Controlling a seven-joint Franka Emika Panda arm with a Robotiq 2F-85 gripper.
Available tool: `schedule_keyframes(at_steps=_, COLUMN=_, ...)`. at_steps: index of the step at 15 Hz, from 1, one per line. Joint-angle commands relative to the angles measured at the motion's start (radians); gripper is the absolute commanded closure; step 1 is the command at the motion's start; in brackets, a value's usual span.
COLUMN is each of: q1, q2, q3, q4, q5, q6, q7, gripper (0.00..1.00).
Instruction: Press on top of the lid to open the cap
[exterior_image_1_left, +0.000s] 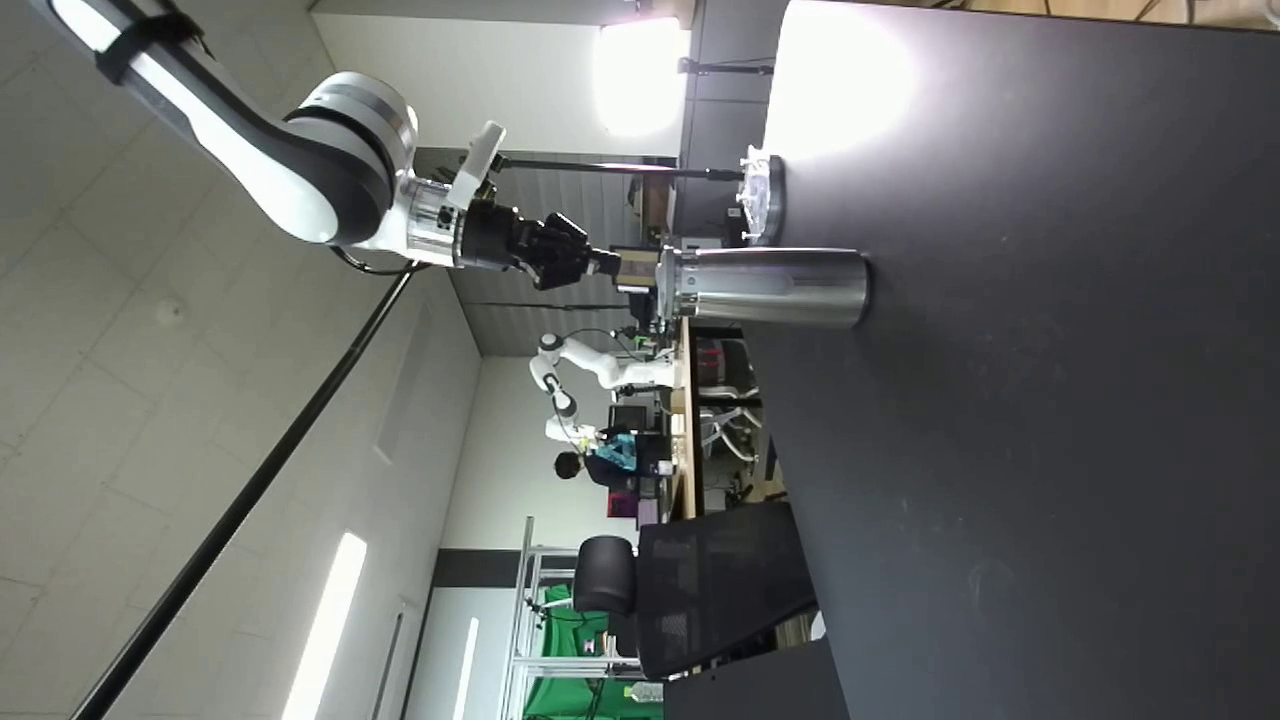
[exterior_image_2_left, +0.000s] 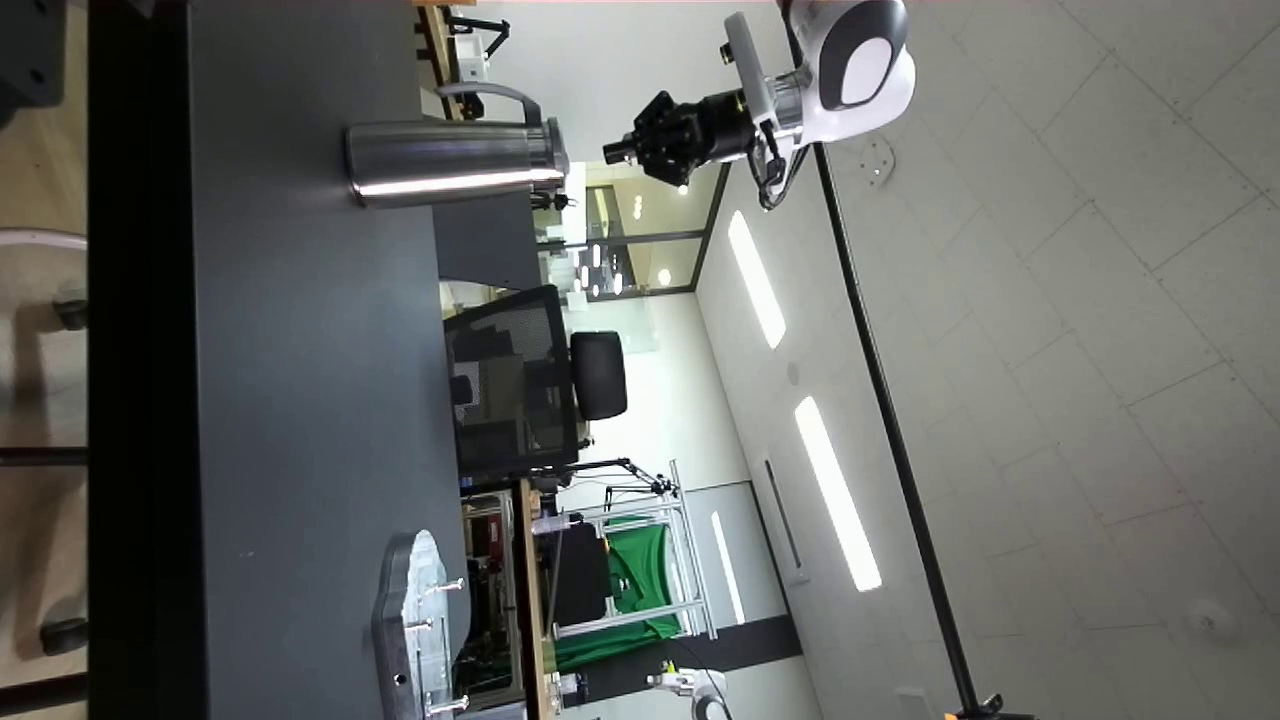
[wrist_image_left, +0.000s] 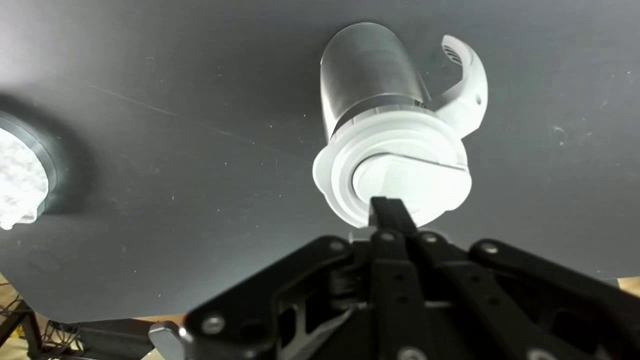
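Because the job is pushing, the tool (wrist_image_left: 389, 205) is squeezed together, holding nothing, likely so it can poke like one finger. It hangs just above the lid (wrist_image_left: 392, 167), not touching. The lid tops the silver jug (exterior_image_2_left: 440, 160), standing up on the desk (exterior_image_2_left: 310, 400).

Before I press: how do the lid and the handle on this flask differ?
Shape: the lid is broad, round and ridged in rings; the handle is a narrow curved hook.
Place: the lid caps the flask; the handle juts out sideways near its top.
Access: the lid lies below the shut gripper, a gap between; the handle is off to one side.
Shared: both look pale in the wrist view.
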Motion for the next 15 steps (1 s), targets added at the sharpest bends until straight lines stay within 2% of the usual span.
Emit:
schedule_keyframes(at_steps=1, q1=0.0, q2=0.007, q3=0.001, q4=0.002, q5=0.0, q6=-0.002, q7=-0.001, gripper=0.99)
schedule_keyframes(at_steps=10, q1=0.003, q2=-0.006, q3=0.002, q4=-0.002, q5=0.0, q6=-0.003, q7=-0.001, gripper=1.0)
schedule_keyframes(at_steps=15, q1=0.005, q2=0.044, q3=0.01, q4=0.033, q5=-0.01, q6=-0.024, q7=0.021, gripper=1.0)
